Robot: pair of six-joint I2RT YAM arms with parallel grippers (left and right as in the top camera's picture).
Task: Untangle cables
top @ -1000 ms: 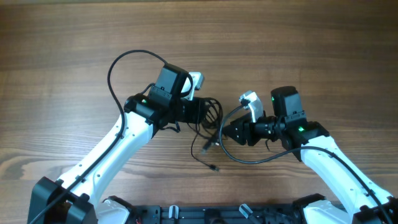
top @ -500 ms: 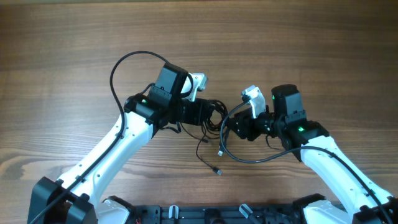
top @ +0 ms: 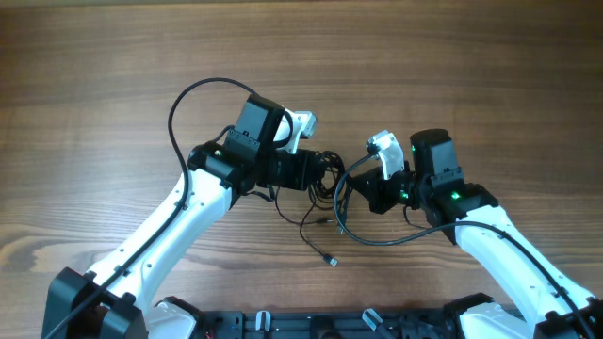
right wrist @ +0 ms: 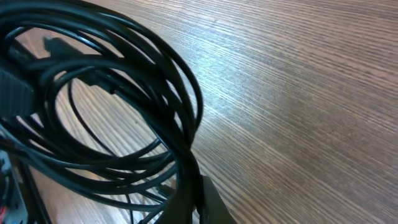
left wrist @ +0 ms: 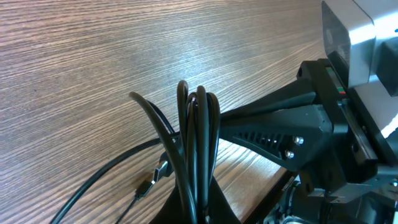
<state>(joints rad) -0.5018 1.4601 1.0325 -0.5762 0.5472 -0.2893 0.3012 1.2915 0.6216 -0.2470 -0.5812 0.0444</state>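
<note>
Both arms meet over the middle of the table (top: 113,56), each clamped on the cables (top: 327,181), so the tangled bunch is held between them. The left gripper (left wrist: 196,208) has its fingers pinched tight on a sheaf of upright strands, seemingly to anchor the bunch. The right gripper (right wrist: 198,202) is likewise closed on a single strand at its tips, probably so it can be drawn away. One loose plug end (top: 330,260) trails on the wood nearer the robot's base, free to slide out.

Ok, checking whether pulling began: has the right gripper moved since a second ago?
Yes. Against the table's grain, the right gripper has moved slightly away from the robot's base, gripping a cable.
</note>
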